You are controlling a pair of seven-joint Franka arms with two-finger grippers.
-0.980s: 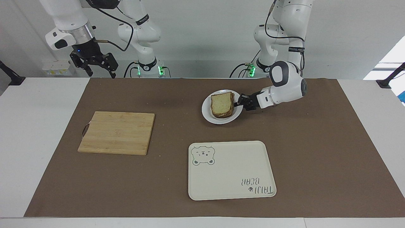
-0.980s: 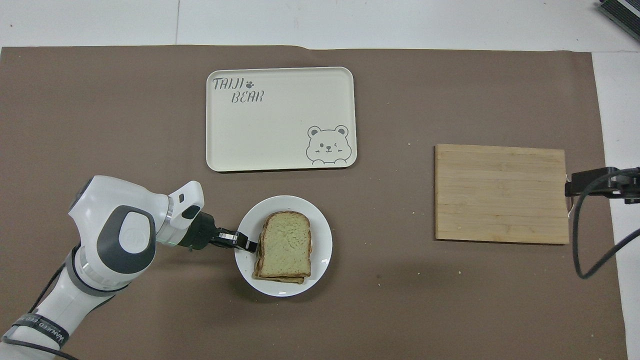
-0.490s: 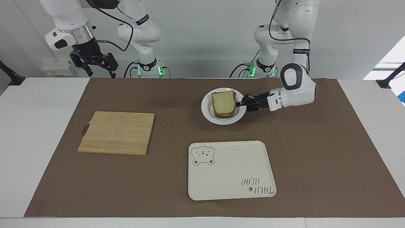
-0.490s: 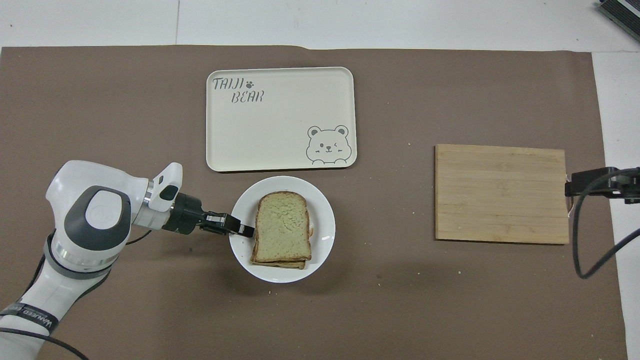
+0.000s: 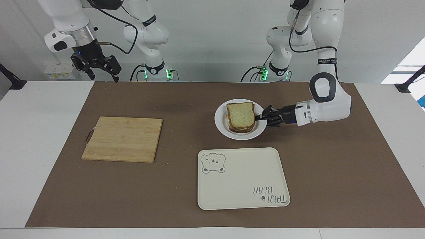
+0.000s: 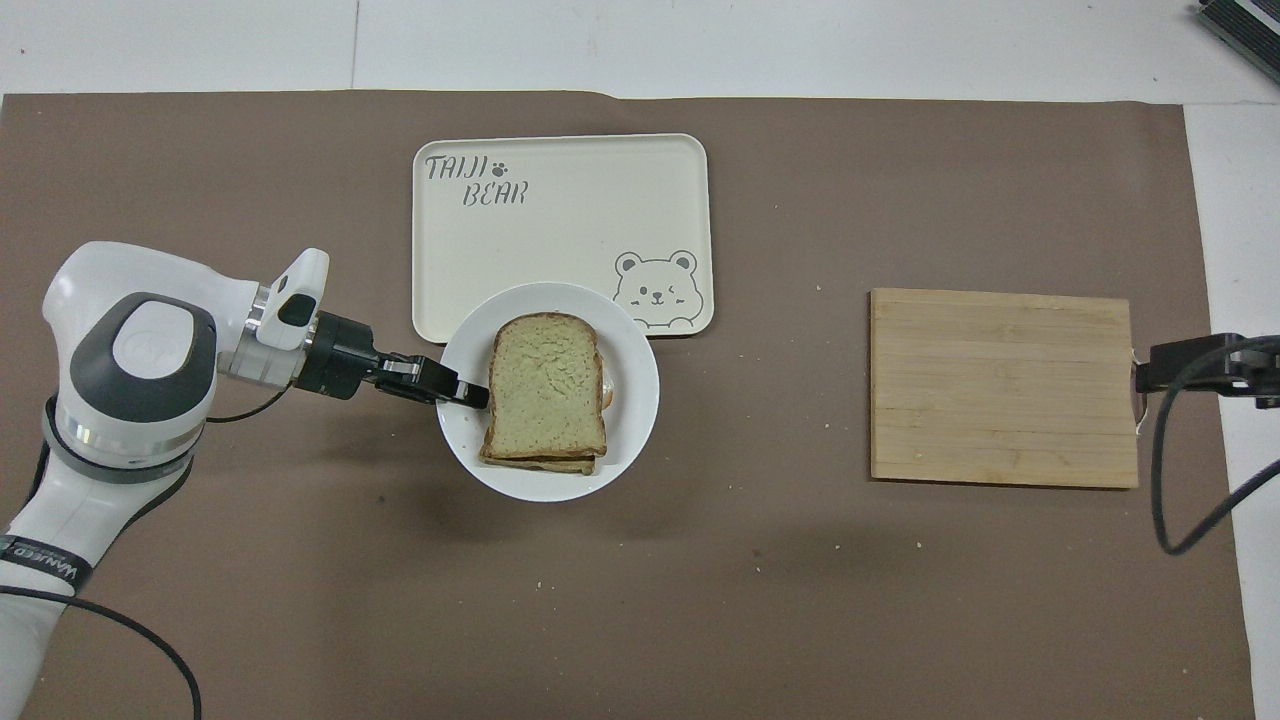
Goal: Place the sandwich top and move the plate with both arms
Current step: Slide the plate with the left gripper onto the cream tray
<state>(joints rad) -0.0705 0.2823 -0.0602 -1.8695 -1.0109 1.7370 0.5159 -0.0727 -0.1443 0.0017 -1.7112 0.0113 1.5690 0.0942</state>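
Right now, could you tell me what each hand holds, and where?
The left hand grips the plate by its rim. The right hand holds nothing.

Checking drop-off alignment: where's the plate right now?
The plate is held at its rim by the left pincer, beside the bear tray; overhead its edge overlaps the tray's nearer edge, toward the left arm's end.

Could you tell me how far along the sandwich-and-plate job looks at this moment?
Done: the plain pale bread slice tops the sandwich on the small round white plate. In hand: the left gripper is shut on the plate's rim and holds it up, its edge over the cream rectangular bear tray. The right gripper waits, open, above its end of the table. Left: setting the plate down.
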